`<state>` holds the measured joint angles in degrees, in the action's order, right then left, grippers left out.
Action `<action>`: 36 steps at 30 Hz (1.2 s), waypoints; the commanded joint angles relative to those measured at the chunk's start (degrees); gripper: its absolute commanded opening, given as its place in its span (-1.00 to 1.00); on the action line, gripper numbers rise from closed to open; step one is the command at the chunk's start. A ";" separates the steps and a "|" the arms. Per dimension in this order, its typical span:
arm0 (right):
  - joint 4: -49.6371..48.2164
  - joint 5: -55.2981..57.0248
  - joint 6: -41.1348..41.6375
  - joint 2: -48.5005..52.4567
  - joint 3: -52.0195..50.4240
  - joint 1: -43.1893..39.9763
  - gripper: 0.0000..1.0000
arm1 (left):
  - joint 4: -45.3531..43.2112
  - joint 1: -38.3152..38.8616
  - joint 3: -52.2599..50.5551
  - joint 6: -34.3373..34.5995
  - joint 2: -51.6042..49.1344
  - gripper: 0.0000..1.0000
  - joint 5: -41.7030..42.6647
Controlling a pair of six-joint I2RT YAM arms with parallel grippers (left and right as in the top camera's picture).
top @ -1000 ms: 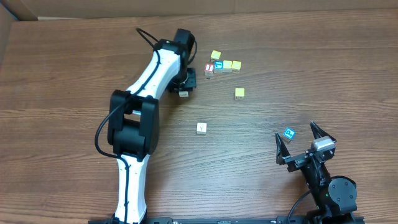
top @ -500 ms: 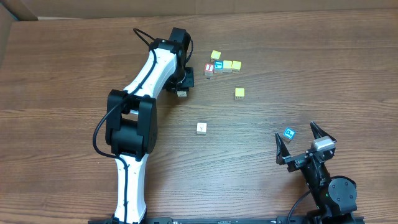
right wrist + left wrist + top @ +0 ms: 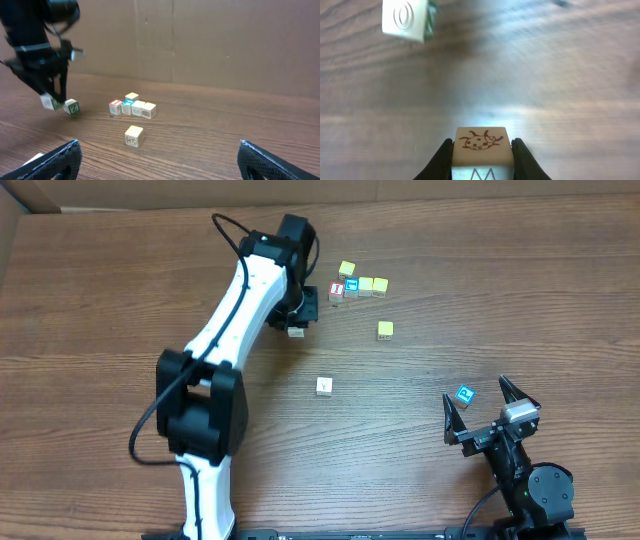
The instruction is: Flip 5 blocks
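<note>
Cream ladybug-and-M block [image 3: 481, 142], apparently aloft, in grip of left claw [image 3: 482, 151]; right claw [image 3: 475, 390] agape.

A capital M is showing on the near face of a cream block [image 3: 482, 147] in the left wrist view, partly cut by the frame's bottom edge, beneath a top face carrying a brown ladybug drawing. A pale block [image 3: 405, 19], far left, is showing only engraved concentric ovals, possibly an O. Overhead, the blue-faced block [image 3: 465, 394] at near right is bearing a P, and the far row's red-faced cube [image 3: 337, 289] a mark too small to read.
</note>
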<state>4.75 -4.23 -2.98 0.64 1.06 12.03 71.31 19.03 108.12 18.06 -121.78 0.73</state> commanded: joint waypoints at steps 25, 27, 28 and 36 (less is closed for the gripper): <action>-0.22 0.26 -0.07 -0.39 -0.59 -0.22 1.00 | 0.26 5.75 -15.87 8.72 6.40 -0.79 -2.40; -0.22 0.26 -0.07 -0.39 -0.59 -0.22 1.00 | -2.75 5.66 -18.45 8.72 6.40 -0.78 -2.40; -0.22 0.26 -0.07 -0.39 -0.59 -0.22 1.00 | -3.61 5.62 -19.39 8.72 6.40 -0.78 -2.47; -0.22 0.26 -0.07 -0.39 -0.59 -0.22 1.00 | -7.96 5.38 -22.25 7.69 6.40 -0.73 -2.82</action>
<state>4.75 -4.23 -3.03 0.64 1.06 12.03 63.99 24.67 86.52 25.78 -117.16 -2.15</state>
